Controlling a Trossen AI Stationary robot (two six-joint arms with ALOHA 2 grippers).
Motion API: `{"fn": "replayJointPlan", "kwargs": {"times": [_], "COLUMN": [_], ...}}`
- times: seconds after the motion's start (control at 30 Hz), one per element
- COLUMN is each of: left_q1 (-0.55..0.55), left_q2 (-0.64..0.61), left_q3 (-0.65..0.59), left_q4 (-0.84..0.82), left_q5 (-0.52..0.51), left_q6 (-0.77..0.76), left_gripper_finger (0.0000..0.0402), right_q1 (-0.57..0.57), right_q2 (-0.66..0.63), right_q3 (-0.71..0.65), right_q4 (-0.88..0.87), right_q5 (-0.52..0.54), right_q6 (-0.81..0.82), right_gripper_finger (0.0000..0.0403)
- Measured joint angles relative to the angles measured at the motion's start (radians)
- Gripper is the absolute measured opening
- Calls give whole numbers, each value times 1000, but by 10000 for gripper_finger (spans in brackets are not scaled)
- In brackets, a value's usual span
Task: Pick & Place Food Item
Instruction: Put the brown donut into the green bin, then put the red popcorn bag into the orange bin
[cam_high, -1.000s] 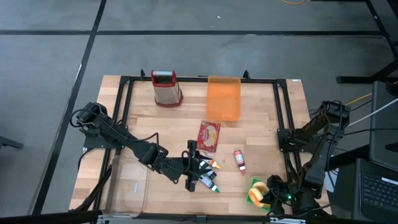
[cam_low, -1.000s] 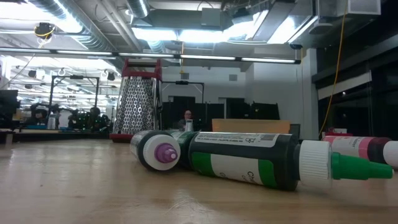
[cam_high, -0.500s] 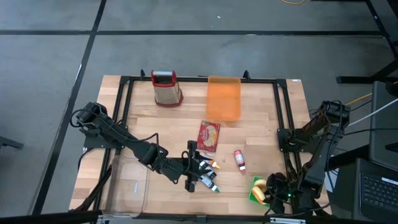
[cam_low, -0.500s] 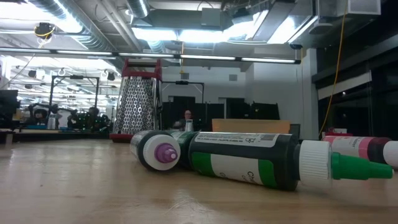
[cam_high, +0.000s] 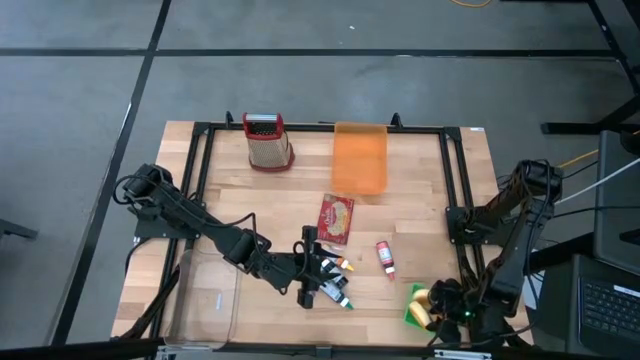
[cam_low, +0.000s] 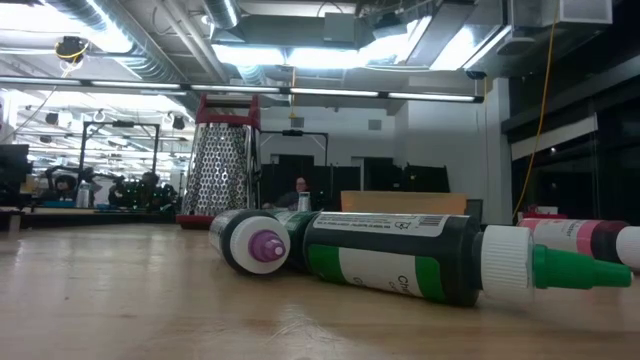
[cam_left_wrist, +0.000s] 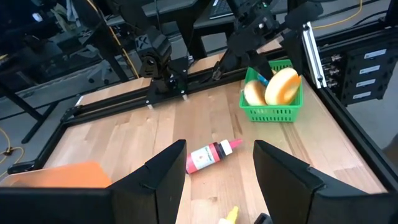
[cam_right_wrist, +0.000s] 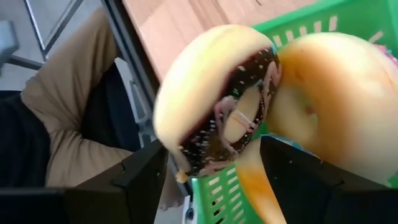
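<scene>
A green basket (cam_left_wrist: 272, 107) near the table's front right corner holds at least three donuts. The chocolate-iced donut (cam_right_wrist: 214, 99) stands on edge and leans against the plain donut (cam_right_wrist: 329, 106). My right gripper (cam_right_wrist: 221, 177) is open at the basket (cam_high: 413, 315), with one finger on either side of the iced donut's lower edge; I cannot tell if they touch it. My left gripper (cam_left_wrist: 217, 177) hovers open above a cluster of small bottles (cam_high: 335, 283) at the table's front centre, holding nothing.
A red bottle (cam_left_wrist: 208, 155) lies between the left gripper and the basket. A grater (cam_high: 267, 140), an orange board (cam_high: 360, 157) and a red packet (cam_high: 336, 217) sit farther back. A clear tub (cam_high: 205, 300) stands at front left. A black frame rail (cam_high: 455, 200) borders the right side.
In the high view the donut at my right gripper has shifted a little to the right inside the green basket, and more of the basket's left part now shows. My left arm has kept still.
</scene>
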Motion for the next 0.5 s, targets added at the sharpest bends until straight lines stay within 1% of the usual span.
{"fn": "replayJointPlan", "kwargs": {"times": [0.3, 0.43, 0.5], "left_q1": [1, 1, 1], "left_q2": [0, 0, 0], "left_q3": [0, 0, 0], "left_q4": [0, 0, 0], "left_q5": [0, 0, 0], "left_q6": [0, 2, 8], "left_gripper_finger": [182, 182, 182], "right_q1": [-1, -1, -1], "right_q2": [-91, -137, -167], "right_q3": [0, 0, 0], "right_q4": [-14, -81, -128], "right_q5": [0, 5, 29], "right_q6": [-1, -1, -1], "right_gripper_finger": [256, 256, 256]}}
